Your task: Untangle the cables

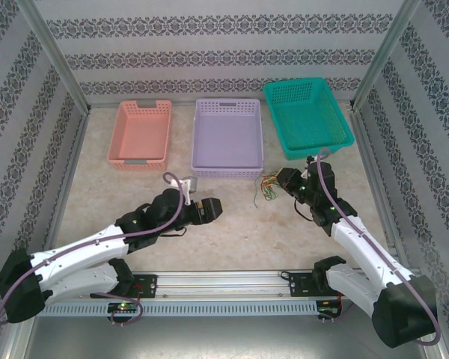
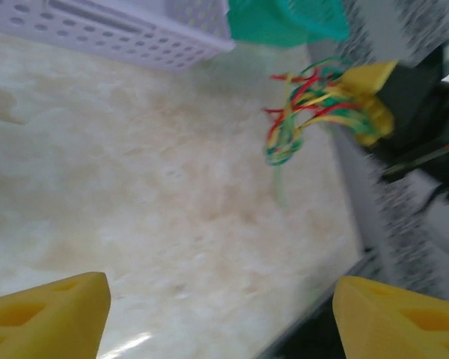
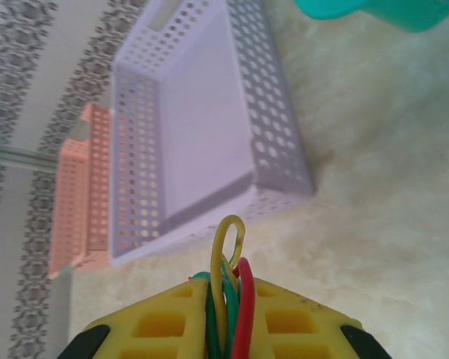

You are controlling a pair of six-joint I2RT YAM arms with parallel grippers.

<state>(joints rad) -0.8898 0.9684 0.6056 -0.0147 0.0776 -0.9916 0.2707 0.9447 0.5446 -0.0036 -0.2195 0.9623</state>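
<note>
Top external view: the marbled counter (image 1: 232, 239) spreads out in front of the lavender basket (image 1: 228, 138), which sits mid-row along the far wall. The left arm (image 1: 82, 258) lies low and stretched out. It reaches diagonally from its base toward the lavender basket's near left corner, and its wrist stops short of the front wall. The right arm (image 1: 367, 254) rises from its base, bends at the elbow and angles its wrist toward the lavender basket's near right corner.

The green basket (image 1: 307, 120) stands close on the right of the lavender basket, turned askew. The pink basket (image 1: 140, 134) stands on its left, with a gap between them.

The left end effector (image 1: 218, 209) hangs in front of the lavender basket's near wall, apart from it. In the left wrist view its yellow fingers (image 2: 49, 318) are spread wide with bare counter between them, gripping nothing.

The right end effector (image 1: 280, 179) sits just off the lavender basket's near right corner, pinched tight on the cables (image 1: 268, 187). In the right wrist view, red, yellow and green loops poke out between its yellow fingers (image 3: 165, 325), aimed at the lavender basket's near wall. The loose ends dangle in a tangle, and I cannot tell whether they touch the counter.
</note>
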